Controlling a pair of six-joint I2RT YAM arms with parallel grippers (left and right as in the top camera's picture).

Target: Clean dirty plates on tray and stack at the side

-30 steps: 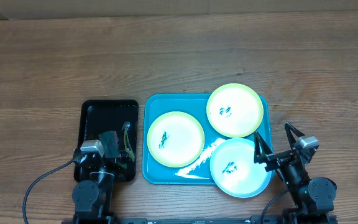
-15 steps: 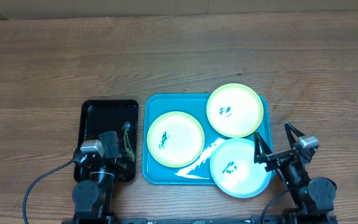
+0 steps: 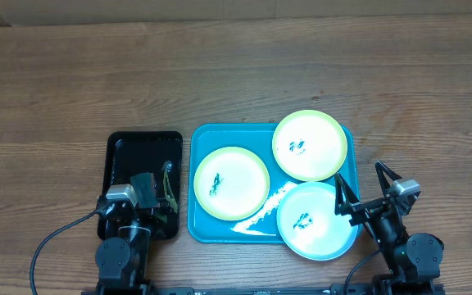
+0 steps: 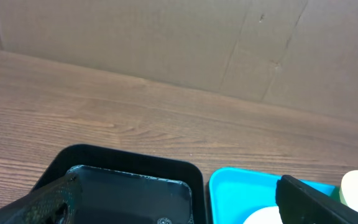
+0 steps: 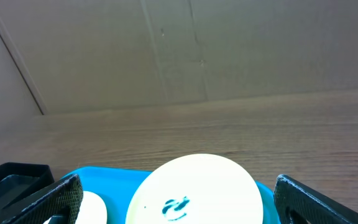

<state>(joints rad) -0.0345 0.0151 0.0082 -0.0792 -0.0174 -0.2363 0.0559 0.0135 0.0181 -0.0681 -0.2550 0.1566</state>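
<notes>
Cyan tray (image 3: 220,135) carrying three dirty plates (image 3: 231,183), sitting at near side of bench. Left gripper (image 4: 178,183) hanging released over black tray (image 3: 142,134); right gripper (image 3: 359,174) released at blue plate (image 3: 316,220) edge. I'm aiming for rim grasp, lifting level.

overhead: high, straight down | wrists: low, near, facing forward | shared by all: tray (image 3: 220,135)

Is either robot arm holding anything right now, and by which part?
Nothing is held: the left gripper and right gripper are both open and empty.
</notes>
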